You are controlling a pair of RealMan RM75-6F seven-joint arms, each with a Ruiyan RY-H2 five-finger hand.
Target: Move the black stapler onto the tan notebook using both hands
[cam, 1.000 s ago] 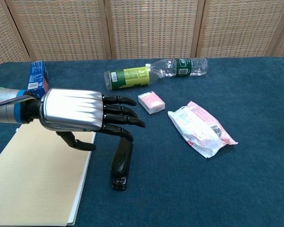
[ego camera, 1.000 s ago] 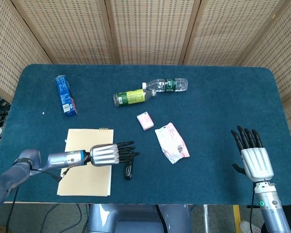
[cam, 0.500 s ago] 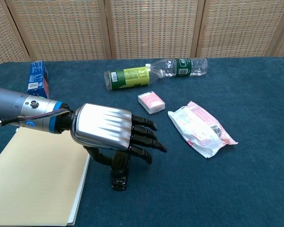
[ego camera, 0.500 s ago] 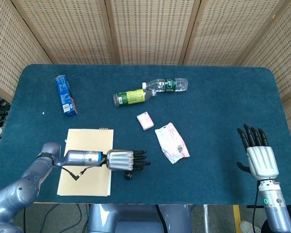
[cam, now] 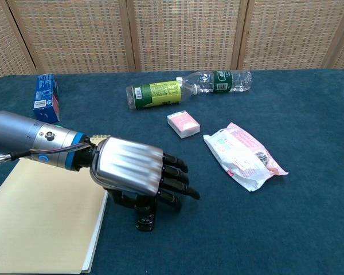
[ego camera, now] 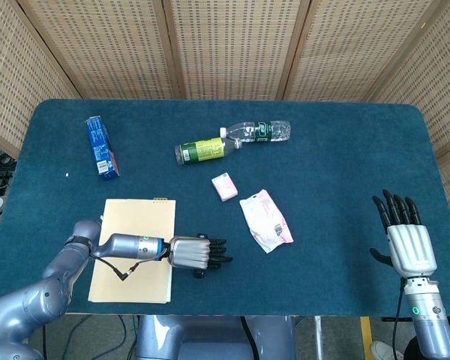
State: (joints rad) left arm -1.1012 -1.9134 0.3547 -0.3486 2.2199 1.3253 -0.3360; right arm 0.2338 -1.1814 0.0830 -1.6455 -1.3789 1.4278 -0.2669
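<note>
The black stapler (ego camera: 199,273) lies on the blue table just right of the tan notebook (ego camera: 133,221), and only its two ends show. My left hand (ego camera: 191,253) lies low over the stapler (cam: 135,170), palm down. Its fingers reach out to the right past the stapler and its thumb is tucked underneath on the notebook side. A closed grip does not show. The notebook (cam: 40,223) lies flat at the front left. My right hand (ego camera: 406,240) hovers near the table's front right corner, fingers spread and holding nothing. The chest view does not show it.
A blue box (ego camera: 101,147) lies at the back left. A green-labelled bottle (ego camera: 202,150) and a clear bottle (ego camera: 259,131) lie on their sides mid-table. Nearer are a small pink box (ego camera: 224,186) and a white-and-pink packet (ego camera: 265,220).
My left hand has moved right and down from beside the stapler to lie over it, with its fingers curling a little. My right hand has drifted slightly to the right.
</note>
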